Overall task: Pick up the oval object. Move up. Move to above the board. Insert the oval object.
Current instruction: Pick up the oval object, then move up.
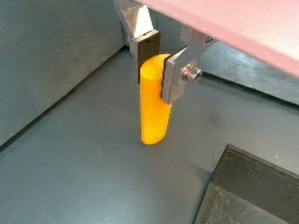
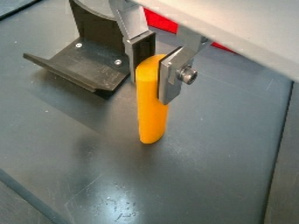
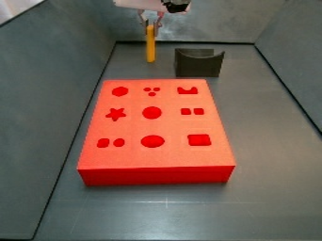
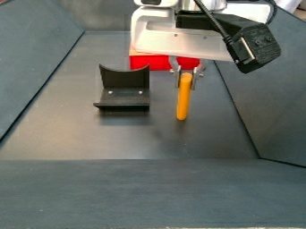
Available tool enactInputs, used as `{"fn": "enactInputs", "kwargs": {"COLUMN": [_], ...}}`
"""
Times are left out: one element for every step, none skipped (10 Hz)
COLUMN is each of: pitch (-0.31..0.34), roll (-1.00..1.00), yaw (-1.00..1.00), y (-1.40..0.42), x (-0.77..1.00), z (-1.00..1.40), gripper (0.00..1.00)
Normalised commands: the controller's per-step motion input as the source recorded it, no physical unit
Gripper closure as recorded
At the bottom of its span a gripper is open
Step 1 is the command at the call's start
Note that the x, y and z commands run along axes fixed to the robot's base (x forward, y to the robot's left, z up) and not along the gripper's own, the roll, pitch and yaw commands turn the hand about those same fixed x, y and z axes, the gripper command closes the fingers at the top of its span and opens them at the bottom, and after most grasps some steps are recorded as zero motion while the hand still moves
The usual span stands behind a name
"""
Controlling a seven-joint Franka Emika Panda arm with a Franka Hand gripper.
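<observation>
Gripping the oval object (image 2: 151, 101) upright by its top, gripper (image 2: 156, 63) clamped, still standing on tabletop (image 2: 222, 157) beyond the board (image 3: 153, 132); grasp done, lift, transfer and insertion remain.

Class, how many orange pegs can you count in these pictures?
1. The oval object is held upright by the gripper, off the board, beside the fixture. None seems hidden.

gripper (image 2: 155, 57): 1 | oval object (image 2: 151, 101): 1 | board (image 3: 154, 127): 1 | fixture (image 4: 121, 88): 1
</observation>
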Motion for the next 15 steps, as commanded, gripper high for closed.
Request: {"fn": "enactInputs", "kwargs": {"pitch": [-0.006, 0.0, 0.0, 0.0, 0.0, 0.0, 0.0, 0.0, 0.0, 0.0, 0.0, 0.0, 0.0, 0.0, 0.0], "roll": [0.0, 0.0, 0.08, 0.0, 0.0, 0.0, 0.0, 0.0, 0.0, 0.0, 0.0, 0.0, 0.0, 0.0, 0.0], "yaw": [0.0, 0.0, 0.05, 0.0, 0.0, 0.0, 0.0, 0.0, 0.0, 0.0, 0.0, 0.0, 0.0, 0.0, 0.0], "y": [0.0, 0.0, -0.15, 0.0, 0.0, 0.0, 0.0, 0.0, 0.0, 0.0, 0.0, 0.0, 0.0, 0.0, 0.0], "x": [0.0, 0.0, 0.0, 0.0, 0.0, 0.0, 0.0, 0.0, 0.0, 0.0, 0.0, 0.0, 0.0, 0.0, 0.0], "z": [0.0, -0.02, -0.01, 0.0, 0.0, 0.0, 0.0, 0.0, 0.0, 0.0, 0.0, 0.0, 0.0, 0.0, 0.83], "gripper": [1.0, 1.0, 1.0, 1.0, 1.0, 1.0, 1.0, 1.0, 1.0, 1.0, 1.0, 1.0, 1.0, 1.0, 1.0]}}
